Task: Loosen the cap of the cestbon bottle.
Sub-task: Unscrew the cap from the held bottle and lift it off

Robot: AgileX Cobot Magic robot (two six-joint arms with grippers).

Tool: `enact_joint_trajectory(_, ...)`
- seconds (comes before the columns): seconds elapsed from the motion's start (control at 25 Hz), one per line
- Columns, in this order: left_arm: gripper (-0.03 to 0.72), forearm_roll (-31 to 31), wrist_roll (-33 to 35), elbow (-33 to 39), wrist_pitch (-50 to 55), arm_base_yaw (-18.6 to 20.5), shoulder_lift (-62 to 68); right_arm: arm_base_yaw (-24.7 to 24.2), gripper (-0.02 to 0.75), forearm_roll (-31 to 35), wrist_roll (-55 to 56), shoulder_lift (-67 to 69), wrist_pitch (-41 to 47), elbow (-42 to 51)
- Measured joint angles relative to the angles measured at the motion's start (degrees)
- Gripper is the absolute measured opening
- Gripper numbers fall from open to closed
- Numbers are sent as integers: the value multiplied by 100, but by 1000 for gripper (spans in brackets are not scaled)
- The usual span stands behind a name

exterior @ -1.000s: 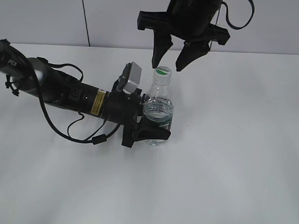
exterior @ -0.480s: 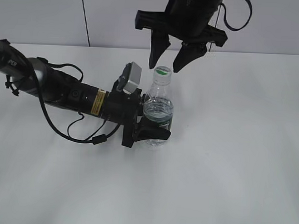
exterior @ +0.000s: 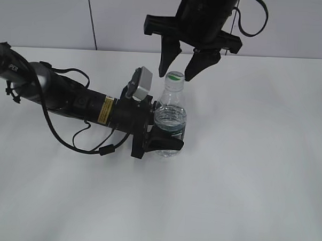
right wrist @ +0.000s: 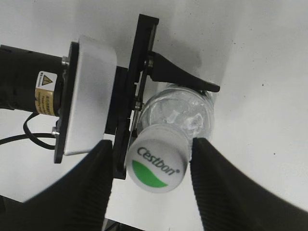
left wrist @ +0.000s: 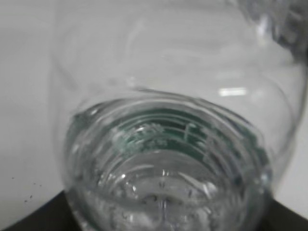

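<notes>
The cestbon bottle (exterior: 170, 118) stands upright on the white table, clear with a dark green label band low on its body. My left gripper (exterior: 162, 142) is shut on the bottle's lower body from the left. The bottle (left wrist: 163, 159) fills the left wrist view. The white cap (exterior: 175, 77) with its green mark sits on top. My right gripper (exterior: 180, 72) hangs open just above the cap, one finger on each side of it. In the right wrist view the cap (right wrist: 156, 165) lies between the two dark fingers (right wrist: 77, 187), not touched.
The left arm (exterior: 71, 98) lies across the table from the left edge, with a loose black cable (exterior: 90, 147) beside it. The left wrist camera block (right wrist: 89, 96) sits close to the bottle's neck. The table stretches bare white around the bottle.
My right gripper has shifted slightly left and lower towards the cap, staying open. The left gripper and the bottle have not moved.
</notes>
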Motion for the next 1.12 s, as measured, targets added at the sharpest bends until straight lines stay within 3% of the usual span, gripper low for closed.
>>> enact_joint_trajectory(0.92, 414, 0, 0, 0, 0, 44, 0, 0, 384, 18, 0, 0, -1, 126)
enact_joint_trajectory(1.12, 414, 0, 0, 0, 0, 44, 0, 0, 309, 35, 0, 0, -8, 113)
